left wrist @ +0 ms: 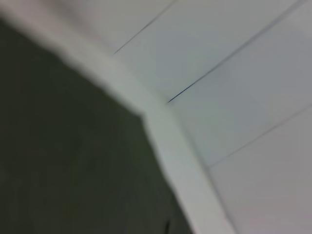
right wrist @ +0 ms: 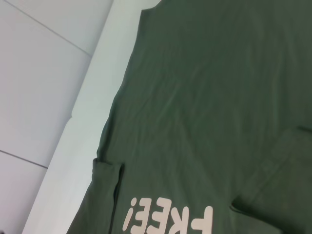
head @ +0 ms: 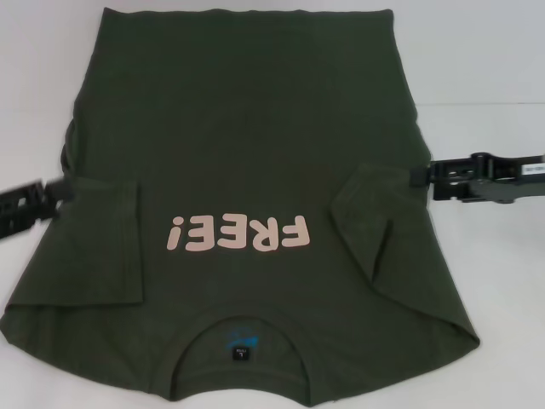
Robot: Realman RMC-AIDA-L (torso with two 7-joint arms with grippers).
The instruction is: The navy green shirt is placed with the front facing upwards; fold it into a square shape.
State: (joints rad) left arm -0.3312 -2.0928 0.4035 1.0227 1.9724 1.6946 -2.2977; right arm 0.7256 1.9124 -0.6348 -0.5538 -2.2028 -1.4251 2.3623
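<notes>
The left gripper [head: 61, 189] sat at the shirt's left edge; whether its jaws were apart could not be told. The navy green shirt [head: 247, 170], soft matte cotton with both sleeves folded inward, lay print-up on the white worktop [head: 477, 60]. The right gripper [head: 419, 175] touched its right edge, jaws unreadable.

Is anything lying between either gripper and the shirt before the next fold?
Nothing visible does. The navy green shirt lies flat, print up, both sleeves folded inward. The left gripper sits at its left edge and the right gripper at its right edge, with only bare white table around.
</notes>
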